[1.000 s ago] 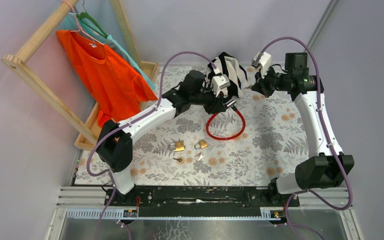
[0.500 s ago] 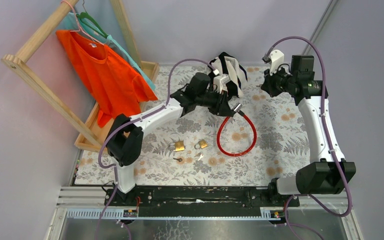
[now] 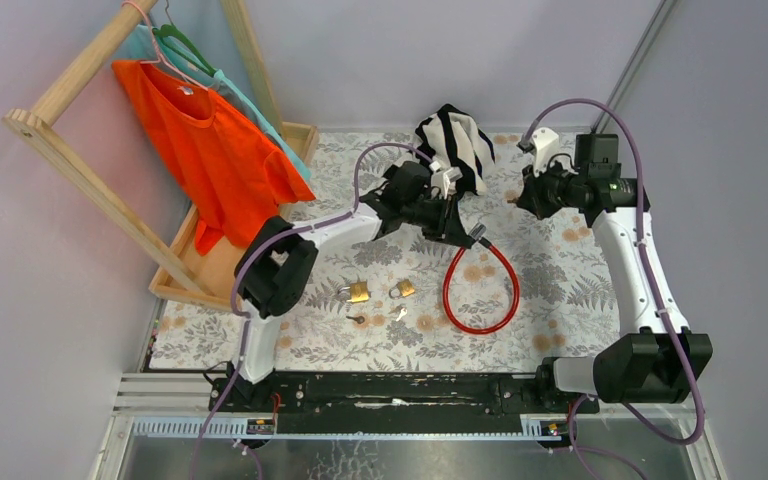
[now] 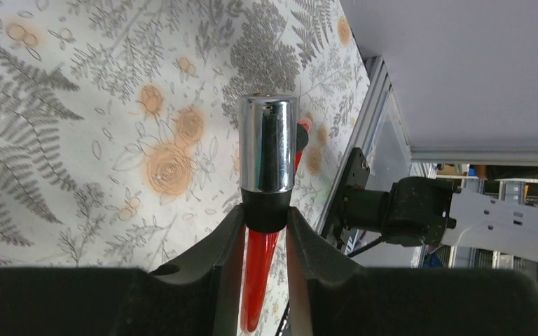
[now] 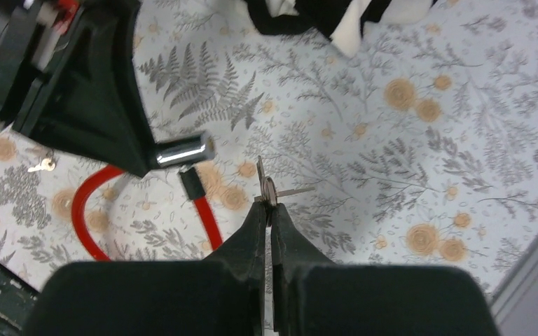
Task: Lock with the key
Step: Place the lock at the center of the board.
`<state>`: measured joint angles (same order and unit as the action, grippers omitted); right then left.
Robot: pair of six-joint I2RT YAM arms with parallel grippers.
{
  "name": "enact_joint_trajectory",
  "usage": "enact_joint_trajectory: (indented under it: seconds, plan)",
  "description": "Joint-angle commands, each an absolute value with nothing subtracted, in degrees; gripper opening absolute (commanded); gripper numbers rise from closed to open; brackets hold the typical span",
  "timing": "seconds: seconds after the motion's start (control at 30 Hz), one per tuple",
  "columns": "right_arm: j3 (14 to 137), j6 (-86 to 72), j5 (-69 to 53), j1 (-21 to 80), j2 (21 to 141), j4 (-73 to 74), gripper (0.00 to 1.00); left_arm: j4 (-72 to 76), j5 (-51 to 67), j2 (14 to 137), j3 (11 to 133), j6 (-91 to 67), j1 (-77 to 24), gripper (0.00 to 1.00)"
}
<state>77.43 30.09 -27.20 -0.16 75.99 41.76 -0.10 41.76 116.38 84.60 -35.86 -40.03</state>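
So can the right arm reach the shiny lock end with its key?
Probably yes. The right gripper pinches the key close to the chrome lock barrel, which the left gripper holds out, and nothing sits between them.

Two padlocks (image 3: 358, 292) (image 3: 402, 289), three keys (image 3: 358, 320) (image 3: 398, 313) (image 5: 270, 190) — one cable lock (image 3: 480, 290)

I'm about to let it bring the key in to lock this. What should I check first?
1. Left gripper clamped on lock barrel: ok.
2. Right gripper pinching key: ok.
3. Key touching barrel: not ok, a gap separates them.
4. Keyhole facing key: cannot tell.
5. Red cable's free end seated in barrel: cannot tell.
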Motion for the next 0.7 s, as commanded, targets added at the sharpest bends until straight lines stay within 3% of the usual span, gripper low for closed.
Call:
enact_joint_trajectory:
  seconds: [0.0, 0.33, 0.67]
  plan:
    - [74.6, 31.9, -30.0, -0.2, 73.5, 42.0, 0.0, 3.4, 44.5, 119.9, 90.2, -37.9, -37.6, 0.0]
    - [71.7, 32.4, -33.8, 0.0, 73.7, 42.7, 0.0, 1.0, 43.9, 129.3, 96.5, -36.8, -30.4, 0.02]
    - [65.6, 34.7, -37.1, 2.9, 73.5, 41.8, 0.0, -4.2, 44.0, 135.9, 101.2, -31.5, -28.1, 0.31]
